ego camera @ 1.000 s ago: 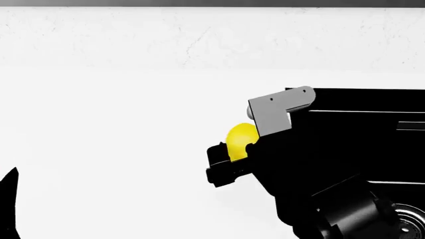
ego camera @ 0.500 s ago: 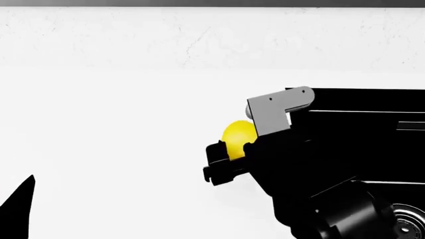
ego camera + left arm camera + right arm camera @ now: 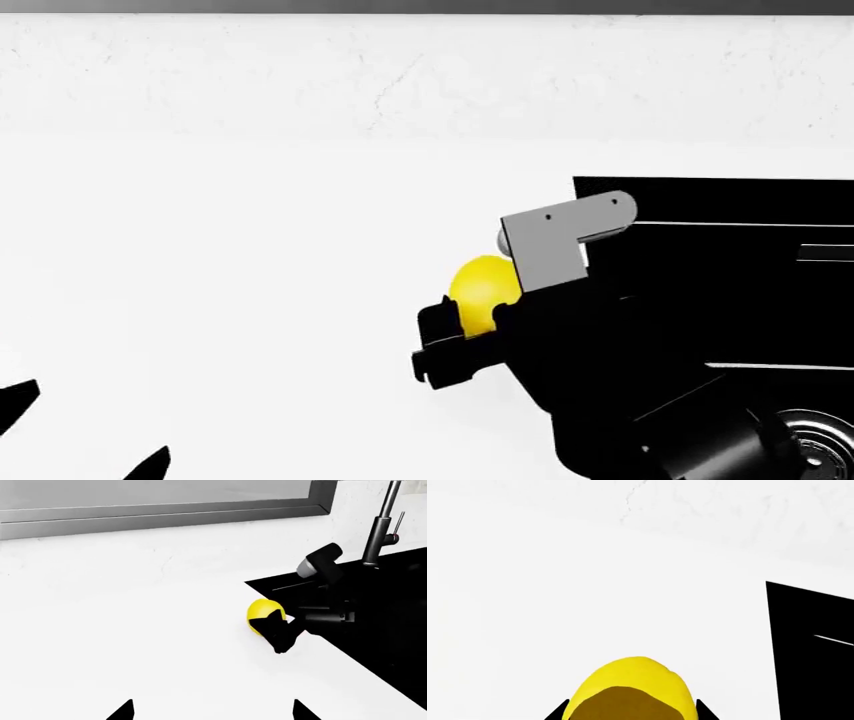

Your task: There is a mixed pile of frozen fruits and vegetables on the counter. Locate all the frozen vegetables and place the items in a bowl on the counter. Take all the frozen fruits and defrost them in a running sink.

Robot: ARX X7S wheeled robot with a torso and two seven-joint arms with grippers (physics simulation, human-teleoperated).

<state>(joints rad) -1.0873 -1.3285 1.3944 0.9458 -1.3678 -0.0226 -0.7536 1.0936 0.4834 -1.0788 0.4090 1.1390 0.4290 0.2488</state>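
Note:
A bright yellow lemon (image 3: 483,285), one of the frozen fruits, sits between the fingers of my right gripper (image 3: 465,318), which is shut on it just above the white counter (image 3: 240,280), beside the far-left corner of the black sink (image 3: 747,205). In the right wrist view the lemon (image 3: 634,680) fills the gap between both dark fingertips. My left gripper (image 3: 212,711) is open and holds nothing; it hovers over bare counter well left of the lemon (image 3: 264,612). The frozen vegetables and the bowl are out of view.
A tall dark tap (image 3: 379,530) rises behind the sink (image 3: 387,630). A grey window ledge (image 3: 167,515) runs along the white back wall. The right arm's grey bracket (image 3: 554,240) overhangs the sink's edge.
My right gripper and the lemon have shifted slightly down in the head view, still together. The left gripper has dropped lower in that view and now shows two separate fingertips.

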